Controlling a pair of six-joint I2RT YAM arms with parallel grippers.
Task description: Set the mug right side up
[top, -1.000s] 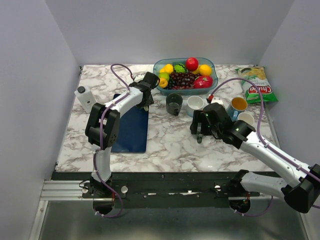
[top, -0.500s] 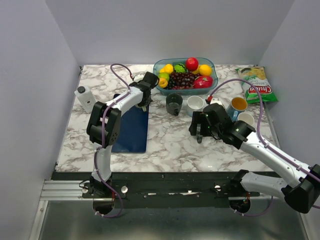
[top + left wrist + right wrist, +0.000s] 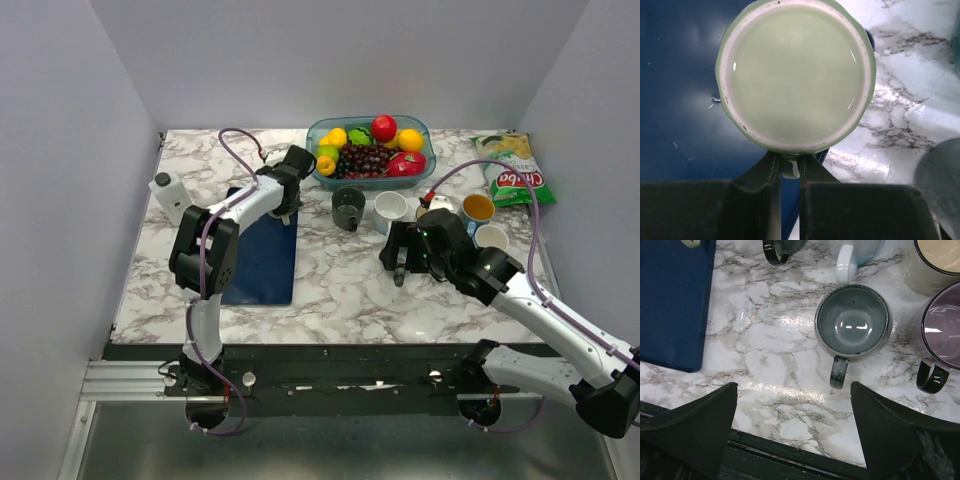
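The left pincer (image 3: 789, 171) nips the handle of the inverted green mug (image 3: 795, 75) at the blue mat (image 3: 675, 75) edge. So thin a hold could slip mid-turn. The right pincer (image 3: 794, 390) gapes wide.

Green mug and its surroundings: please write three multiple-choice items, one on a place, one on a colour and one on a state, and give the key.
1. Where does the green mug stand?
A. on a plate
B. on the blue mat, at its edge
C. inside a box

2. What colour is the mug in the middle of the right wrist view?
A. red
B. yellow
C. grey

3. How does the green mug stand?
A. upside down
B. right side up
C. on its side

Key: 1 B, as the left wrist view shows the blue mat under most of it. 2 C, as the grey mug is grey inside and on its handle. 3 A, as its flat base with a pale ring faces the camera above.
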